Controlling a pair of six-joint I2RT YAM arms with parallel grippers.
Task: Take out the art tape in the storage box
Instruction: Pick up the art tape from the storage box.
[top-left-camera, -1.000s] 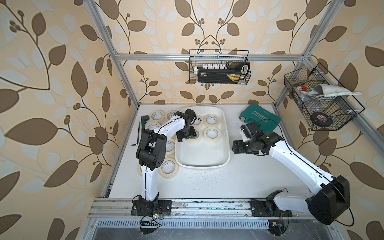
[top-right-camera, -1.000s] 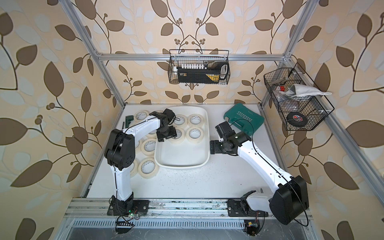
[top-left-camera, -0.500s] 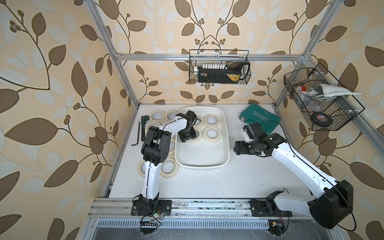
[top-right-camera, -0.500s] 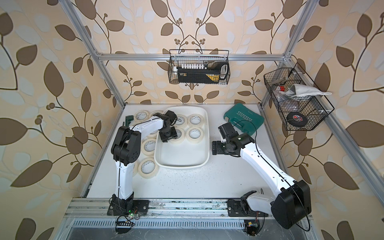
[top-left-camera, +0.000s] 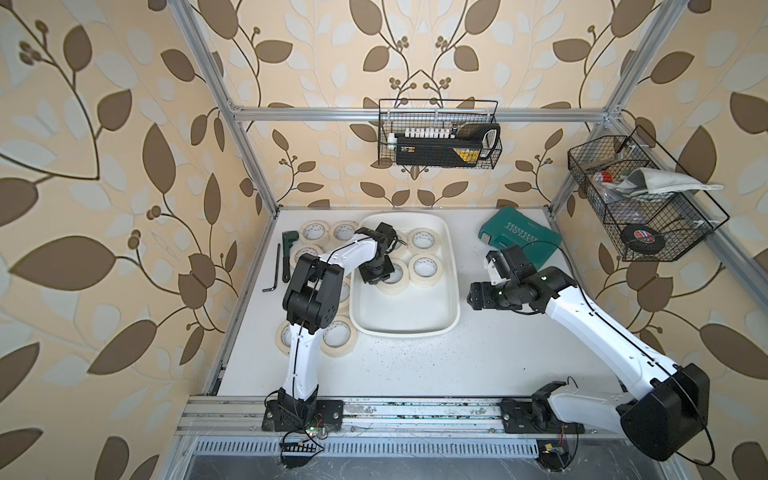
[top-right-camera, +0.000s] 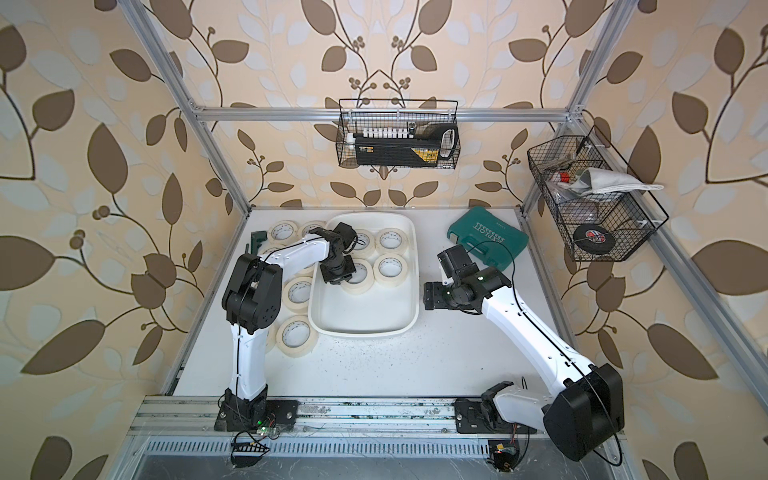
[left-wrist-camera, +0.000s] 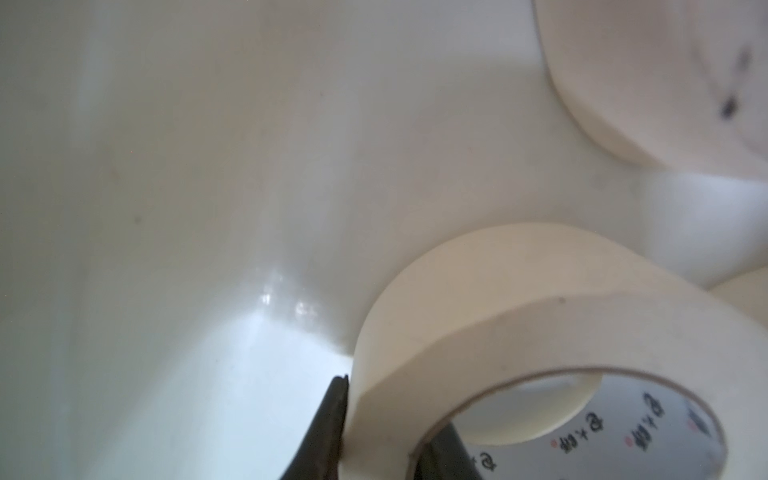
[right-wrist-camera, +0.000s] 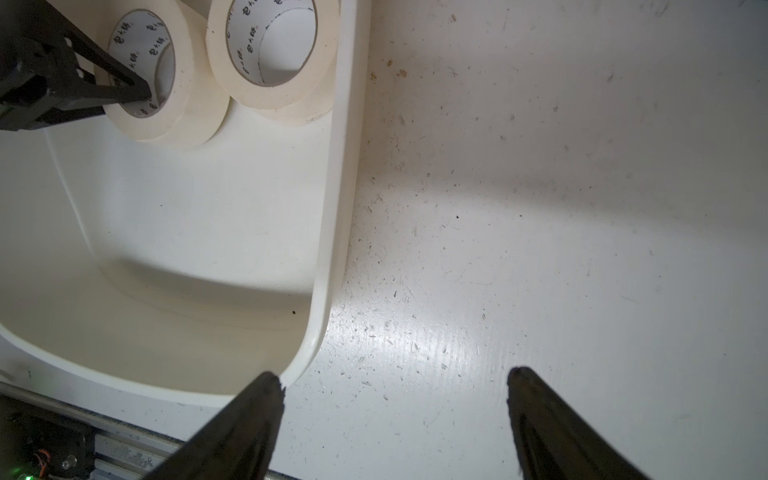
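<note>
Lying flat in the storage box, the art tape roll looks light, stiff and papery. The left gripper pinches its wall, one finger inside the ring, seemingly the soundest hold. The right gripper hangs beside the box, jaws spread.

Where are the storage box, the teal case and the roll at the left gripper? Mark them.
storage box (top-left-camera: 405, 330): in a top view, near rim.
teal case (top-left-camera: 515, 229): in a top view, lid centre.
tape roll (left-wrist-camera: 436, 299): left wrist view, outer wall.
</note>
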